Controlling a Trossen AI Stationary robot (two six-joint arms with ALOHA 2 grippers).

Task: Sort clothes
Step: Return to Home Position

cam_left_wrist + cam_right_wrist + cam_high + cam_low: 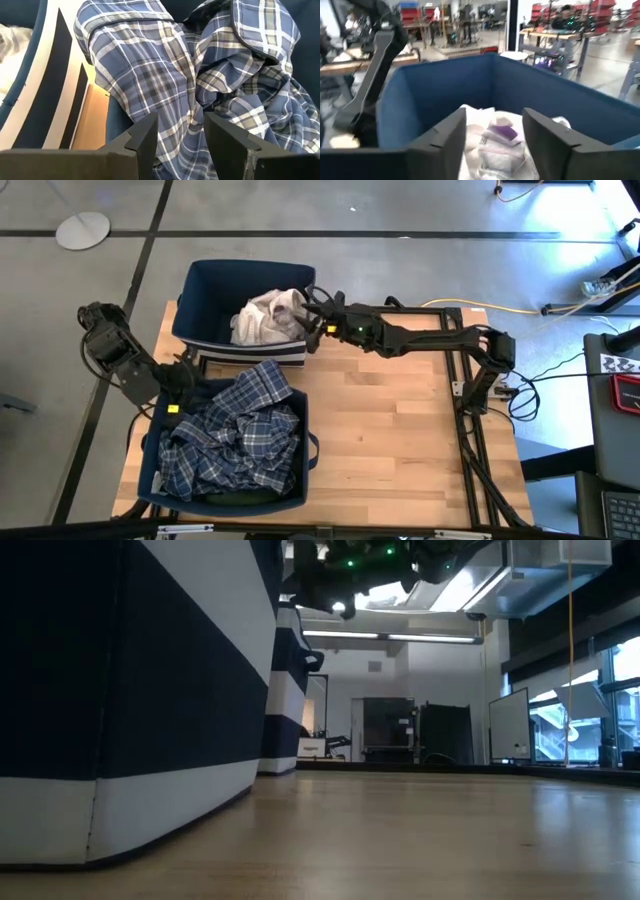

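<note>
Right arm: the right pincer hovered at the right rim of the far navy bin, fingers spread, gripping nothing.
Left arm: the left pincer hung over the far left corner of the near navy bin, fingers apart and empty.
Far bin: it overhung the tabletop's far edge and held cream garments with a purple-grey sock on top.
Near bin: the blue plaid shirt filled it to the rim.
Open room: bare wood ran from the bins' right walls to the tabletop's right edge.
</note>
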